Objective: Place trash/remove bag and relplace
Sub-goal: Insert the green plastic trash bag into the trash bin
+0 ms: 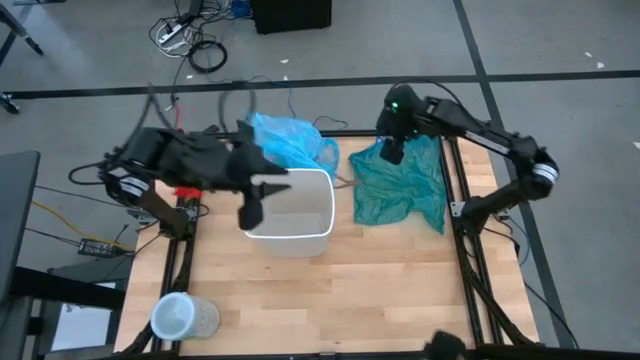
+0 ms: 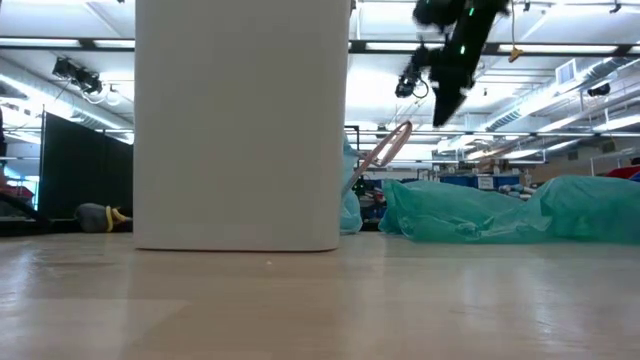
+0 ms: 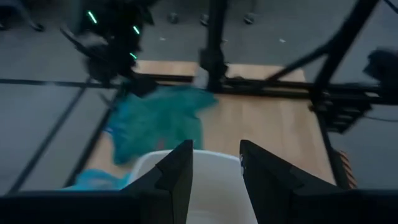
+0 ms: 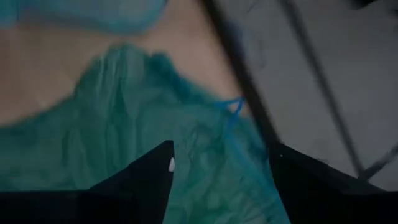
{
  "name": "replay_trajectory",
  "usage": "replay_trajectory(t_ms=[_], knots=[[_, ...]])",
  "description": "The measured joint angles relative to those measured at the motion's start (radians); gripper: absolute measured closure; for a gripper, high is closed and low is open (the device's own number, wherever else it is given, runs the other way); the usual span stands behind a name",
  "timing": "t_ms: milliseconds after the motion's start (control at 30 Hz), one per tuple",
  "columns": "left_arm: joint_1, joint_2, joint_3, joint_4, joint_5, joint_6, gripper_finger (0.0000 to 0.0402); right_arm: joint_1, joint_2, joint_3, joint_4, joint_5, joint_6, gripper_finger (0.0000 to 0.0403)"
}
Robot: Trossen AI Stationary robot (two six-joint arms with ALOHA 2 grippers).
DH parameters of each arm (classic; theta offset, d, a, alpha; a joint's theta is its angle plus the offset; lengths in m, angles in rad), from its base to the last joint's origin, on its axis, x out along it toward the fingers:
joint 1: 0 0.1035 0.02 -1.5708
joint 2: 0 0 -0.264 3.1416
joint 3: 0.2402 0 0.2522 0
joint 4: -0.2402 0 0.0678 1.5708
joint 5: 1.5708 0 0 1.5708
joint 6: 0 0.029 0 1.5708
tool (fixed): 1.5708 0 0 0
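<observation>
Grey floor surrounds a pale wooden table [image 1: 330, 290] framed by black rails; cables and a dark box lie on the floor at about 12 o'clock beyond the table.

White bin [image 1: 292, 212] stands upright a little toward 11 o'clock of the table's centre; in the low view it fills the near left of the scene [image 2: 240, 125]. No liner is visible over its rim.

Light blue bag [image 1: 288, 141] lies crumpled on the table at 12 o'clock of the bin, touching or just beside its far rim. A sliver of it shows past the bin's right edge in the low view [image 2: 349, 205].

Darker teal bag [image 1: 403, 185] lies spread flat at 3 o'clock of the bin, slightly apart from it; low view shows it as a low heap [image 2: 500, 212].

Left gripper [image 1: 262, 190] hangs over the bin's 9 o'clock rim. Fingers [image 3: 180, 177] are parted with nothing between them; the left wrist view looks past them onto the bin's rim [image 3: 214, 163] and the teal bag [image 3: 155, 121].

Right gripper [image 1: 392, 148] hovers above the 11 o'clock corner of the teal bag, clear of the table in the low view [image 2: 447, 95]. Fingers [image 4: 146, 177] are spread wide and empty, with teal plastic [image 4: 155, 112] directly below.

Clear cylindrical container [image 1: 180, 317] lies at 7 o'clock near the table's edge, well apart from the bin.

No trash scraps can be made out.
</observation>
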Motion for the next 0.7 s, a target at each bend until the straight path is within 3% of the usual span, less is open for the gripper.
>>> replay_trajectory(t_ms=[167, 400, 700], knots=[[0.000, -0.067, 0.000, -0.061, -0.074, 0.000, 0.0259, -0.090, 0.130, 0.000, -0.010, -0.072, -0.152, 0.0155], [0.000, -0.116, 0.000, -0.202, -0.080, -0.002, 0.0259, -0.155, 0.222, 0.000, -0.018, -0.105, -0.295, 0.0164], [0.000, -0.120, 0.000, -0.296, -0.088, 0.013, 0.0259, -0.214, 0.287, 0.000, -0.042, -0.216, -0.275, 0.0165]])
